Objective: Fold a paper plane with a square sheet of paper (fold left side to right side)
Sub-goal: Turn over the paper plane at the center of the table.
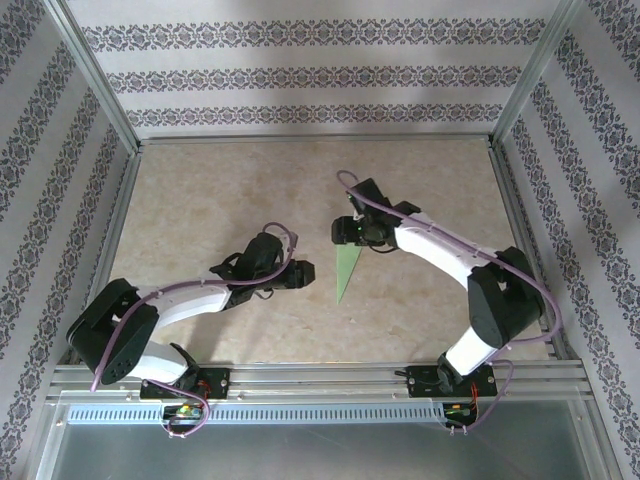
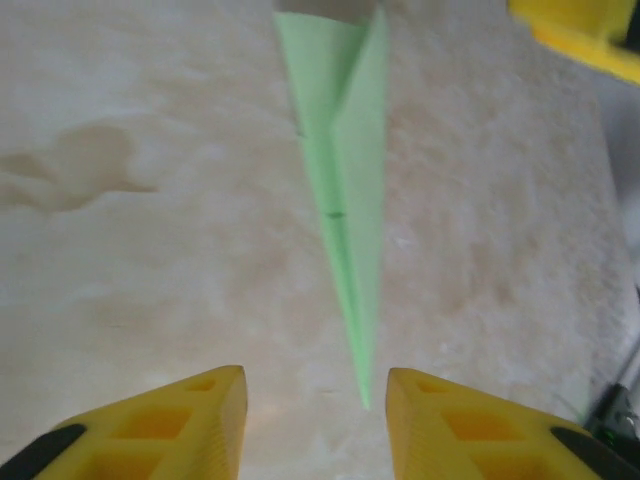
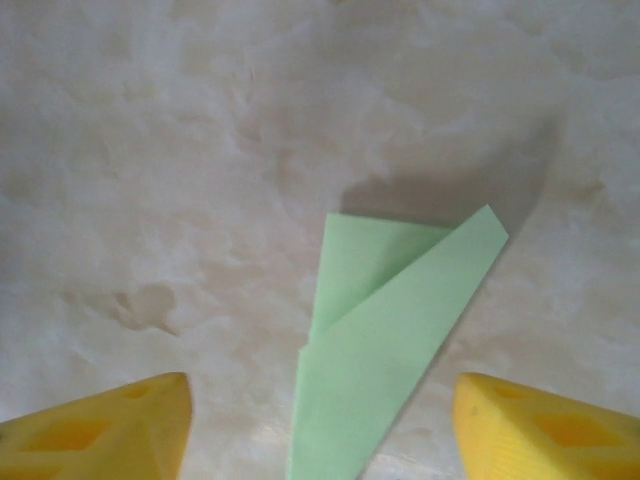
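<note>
Centre frame on the worktop (image 1: 200, 200), the paper plane (image 1: 346, 272) is lying flat; left gripper (image 2: 315, 385) is gaping to the left of its tip, right gripper (image 3: 320, 395) gaping astride its tail.

The top external camera looks down from high behind the arm bases (image 1: 185, 382), taking in the whole tabletop (image 1: 200, 210). The left wrist camera sits low and close, facing along the paper plane (image 2: 350, 200) from its tip; the right wrist camera looks closely at its wide end. All three views share the plane.
</note>
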You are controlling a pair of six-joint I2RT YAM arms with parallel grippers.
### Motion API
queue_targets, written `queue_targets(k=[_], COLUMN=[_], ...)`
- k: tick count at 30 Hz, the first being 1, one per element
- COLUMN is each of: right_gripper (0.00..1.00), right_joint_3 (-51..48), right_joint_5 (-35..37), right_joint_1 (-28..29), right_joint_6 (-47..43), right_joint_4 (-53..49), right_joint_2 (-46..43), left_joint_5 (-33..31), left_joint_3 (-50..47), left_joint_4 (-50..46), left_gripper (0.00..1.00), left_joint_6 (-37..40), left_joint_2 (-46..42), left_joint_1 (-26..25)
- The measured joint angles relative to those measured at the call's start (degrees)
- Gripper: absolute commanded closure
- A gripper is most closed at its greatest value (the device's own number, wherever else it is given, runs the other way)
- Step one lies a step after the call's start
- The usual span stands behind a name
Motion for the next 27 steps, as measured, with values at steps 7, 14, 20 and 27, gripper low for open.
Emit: queue_targets(k=[7, 14, 20, 27], right_gripper=[0.35, 0.41, 0.45, 0.56], right_joint_3=[8.96, 14.25, 14.34, 13.73], right_joint_5=[9.94, 15.43, 17.33, 17.97], right_joint_1=[6.29, 8.44, 8.52, 8.52], right_joint_6=[0.0, 0.59, 1.6, 2.45], right_joint_4=[-8.66, -13.81, -15.5, -15.54], right_joint_2=[12.83, 19.87, 20.83, 20.81], left_joint_5=[-3.34, -4.31, -4.5, -4.48], left_joint_3=[-2.25, -3.5, -3.52, -3.52], left_joint_4=[0.66, 1.09, 1.07, 1.07], left_gripper=[0.55, 0.54, 0.54, 0.54], left_joint_6=[-0.79, -0.83, -0.81, -0.81], left_joint_2=[-3.74, -5.68, -5.75, -5.84], left_joint_1=[2.36, 3.17, 3.43, 3.43])
